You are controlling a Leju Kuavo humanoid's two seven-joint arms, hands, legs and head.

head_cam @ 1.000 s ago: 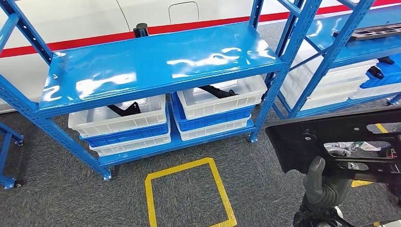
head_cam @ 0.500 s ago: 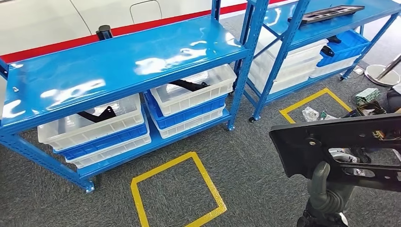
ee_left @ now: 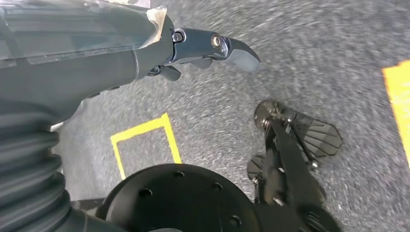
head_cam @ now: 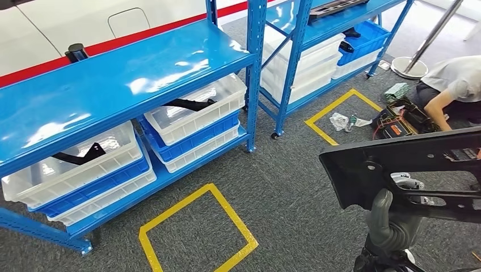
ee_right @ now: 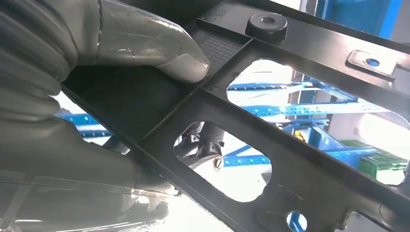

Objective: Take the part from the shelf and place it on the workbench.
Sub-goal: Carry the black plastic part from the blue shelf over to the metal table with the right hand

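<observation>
The part point(head_cam: 397, 164) is a flat black plastic frame with large cut-outs, held out low on the right of the head view above the grey carpet. My right hand point(head_cam: 391, 226) grips it from below, with the thumb up against its near edge. In the right wrist view the grey thumb point(ee_right: 159, 48) presses on the ribbed face of the part point(ee_right: 290, 125), and the other fingers are hidden under it. My left hand point(ee_left: 193, 48) hangs over the carpet with its fingers stretched out and holds nothing.
A blue shelf point(head_cam: 113, 85) with white and blue bins point(head_cam: 193, 107) stands on the left, a second blue shelf point(head_cam: 317, 22) behind it. Yellow tape squares point(head_cam: 195, 229) mark the carpet. A person point(head_cam: 454, 85) crouches at the right beside a tool bag point(head_cam: 400, 122).
The whole picture has shifted: the camera has swung right, so the shelves slide left and the crouching person comes into view. The part stays in my right hand.
</observation>
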